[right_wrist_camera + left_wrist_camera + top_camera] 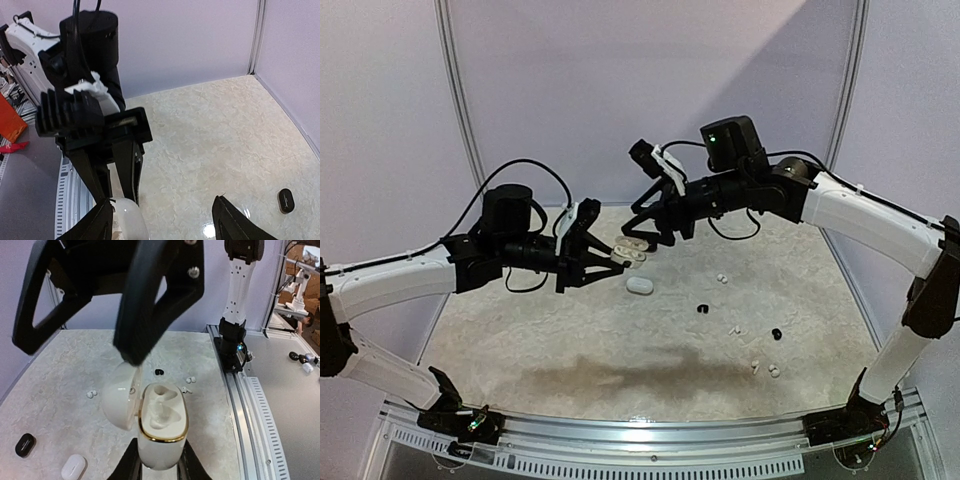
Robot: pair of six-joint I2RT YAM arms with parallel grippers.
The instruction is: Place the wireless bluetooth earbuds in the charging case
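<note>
Clamped upright between the black fingers of the left gripper (620, 258), a glossy white oval charging case with a gold rim (161, 440) hangs above the pale marbled tabletop (570, 350). Its hinged white lid (119, 400) is swung open to the left in the left wrist view, and its moulded white wells face up. One black finger (135, 315) of the right gripper (653, 236) points down from above with its tip against the top edge of that lid, and the jaws stand wide apart with the lid between them. Tiny pebble-like plastic earbuds (755, 366) lie loose on the table, well apart from the raised case: several white buds (773, 371) scattered toward the right arm's side and two black buds (702, 308) among them. Whether any bud sits in the wells cannot be told. A second, closed white oval case (640, 285) rests on the table just below the two grippers, and a small closed black oval case (25, 444) lies near it.
</note>
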